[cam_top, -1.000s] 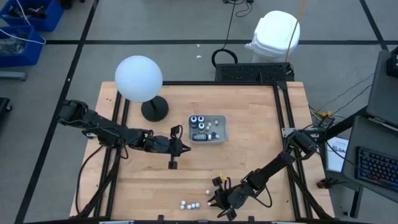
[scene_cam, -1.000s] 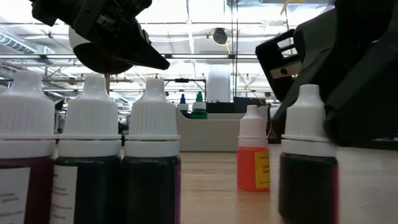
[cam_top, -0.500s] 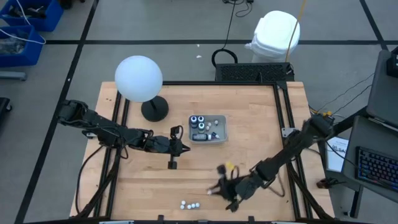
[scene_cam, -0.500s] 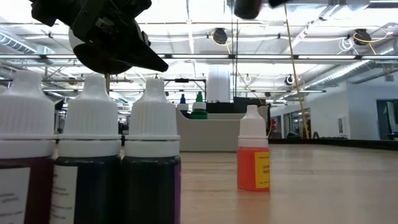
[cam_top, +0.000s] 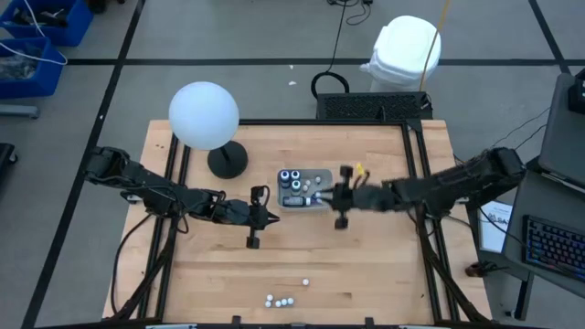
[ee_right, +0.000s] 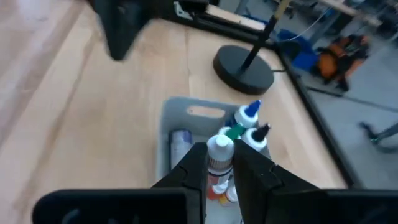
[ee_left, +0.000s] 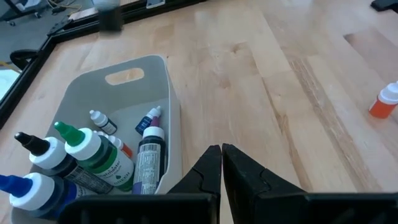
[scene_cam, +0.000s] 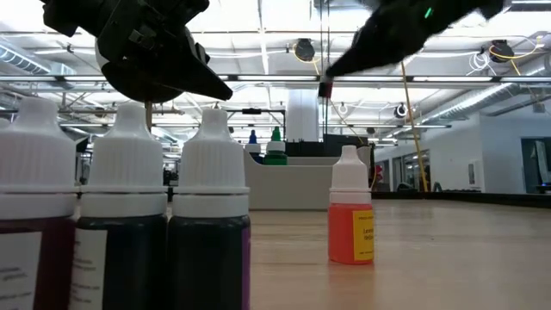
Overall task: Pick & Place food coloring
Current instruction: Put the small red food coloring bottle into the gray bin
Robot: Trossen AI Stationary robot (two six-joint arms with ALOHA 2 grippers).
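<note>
A grey tray (cam_top: 330,175) at the table's middle holds several food coloring bottles (ee_left: 93,155). Five white-capped bottles (cam_top: 279,301) stand in a group near the table's near edge, with an orange one (scene_cam: 351,217) just beyond them. My right gripper (cam_top: 322,195) hangs over the tray's right part, shut on a small white-capped bottle (ee_right: 219,151). My left gripper (cam_top: 274,217) waits shut, just left of the tray and a little nearer than it. My right gripper pinches the small bottle between its two fingers, just below the white cap (ee_right: 219,147). The fingers (ee_right: 252,168) slant down from the table's right side. The bottle is lifted clear above the tray (ee_right: 180,112).
A lamp with a white globe (cam_top: 203,114) and a black round base (cam_top: 227,162) stands left of the tray, toward the far edge. Bare wood lies between the tray and the bottles at the near edge. A black frame rims the table (cam_top: 416,174).
My right gripper has risen from the bottles at the near edge, taking a dark bottle with it, and swung toward the far edge until it hangs over the tray. That bottle is lifted clear of the table. The other near-edge bottles have stayed put.
</note>
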